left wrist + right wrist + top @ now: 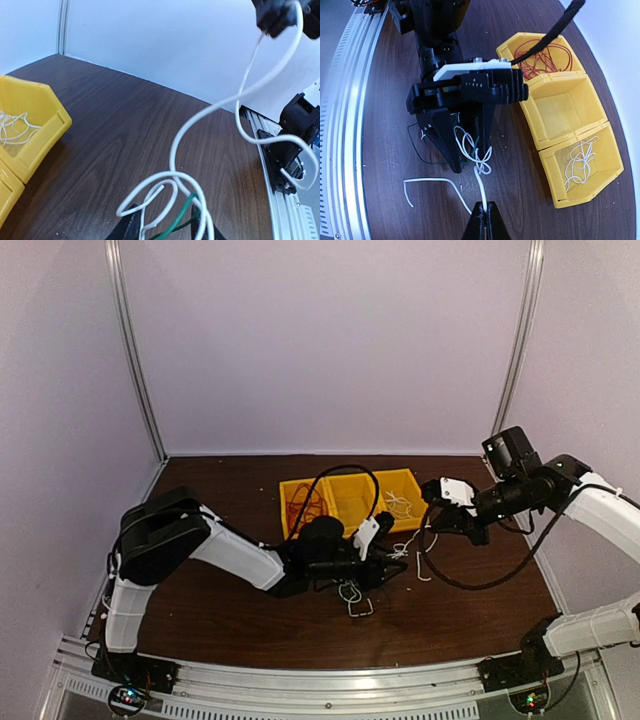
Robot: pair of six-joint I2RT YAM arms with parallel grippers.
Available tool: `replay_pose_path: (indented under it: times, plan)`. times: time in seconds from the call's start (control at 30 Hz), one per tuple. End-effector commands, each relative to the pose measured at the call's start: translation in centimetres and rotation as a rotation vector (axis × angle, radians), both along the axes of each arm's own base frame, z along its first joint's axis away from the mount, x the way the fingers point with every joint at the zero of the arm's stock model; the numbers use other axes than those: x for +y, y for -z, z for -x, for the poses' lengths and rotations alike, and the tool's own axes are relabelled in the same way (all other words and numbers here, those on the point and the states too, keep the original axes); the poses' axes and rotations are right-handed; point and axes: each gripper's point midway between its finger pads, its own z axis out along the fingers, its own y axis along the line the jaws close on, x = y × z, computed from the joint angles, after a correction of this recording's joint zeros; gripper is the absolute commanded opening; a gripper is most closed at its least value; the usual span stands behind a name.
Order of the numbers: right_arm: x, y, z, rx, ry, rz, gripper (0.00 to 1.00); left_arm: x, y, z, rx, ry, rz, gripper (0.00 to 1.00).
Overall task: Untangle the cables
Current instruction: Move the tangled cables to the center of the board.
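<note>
The right gripper (484, 215) is pressed together, pinching a white cable (480, 187) near the yellow bin (540, 137). That strand leads to the knotted cables (479, 162) held up above the desk (385, 150), between the spread fingers of the left gripper (470, 159).

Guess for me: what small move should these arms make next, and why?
Probably the left gripper should close on the tangle. Its jaws stand open around it, while the right gripper is shut on the white cable leading out; anchoring the tangle would let a pull free that strand.
</note>
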Motion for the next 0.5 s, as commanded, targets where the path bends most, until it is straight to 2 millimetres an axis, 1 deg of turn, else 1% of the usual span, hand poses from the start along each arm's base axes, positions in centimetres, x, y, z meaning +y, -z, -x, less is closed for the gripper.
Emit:
replay_pose_path:
  times: [0.0, 0.07, 0.13, 0.27, 0.4, 0.47]
  plan:
    - [1.1, -3.6, 0.7, -0.018, -0.031, -0.098, 0.00, -0.6, -0.4, -0.2, -0.011, 0.013, 0.064, 0.29]
    - [1.2, -5.1, 0.8, -0.038, -0.032, -0.125, 0.00, -0.6, 0.1, -0.4, -0.004, 0.003, 0.058, 0.24]
    - [1.3, -7.1, 1.0, -0.077, -0.038, -0.161, 0.00, -0.4, 0.3, -0.5, -0.004, -0.008, 0.059, 0.22]
    - [1.3, -10.7, 1.2, -0.137, -0.043, -0.206, 0.00, 0.2, 0.6, -0.8, 0.001, -0.019, 0.058, 0.10]
    - [1.4, -13.1, 1.5, -0.162, -0.053, -0.228, 0.00, 1.1, 0.9, -0.8, 0.008, -0.033, 0.050, 0.04]
    - [1.2, -14.1, 1.5, -0.181, -0.048, -0.228, 0.00, 1.7, 1.0, -0.8, 0.020, -0.045, 0.042, 0.02]
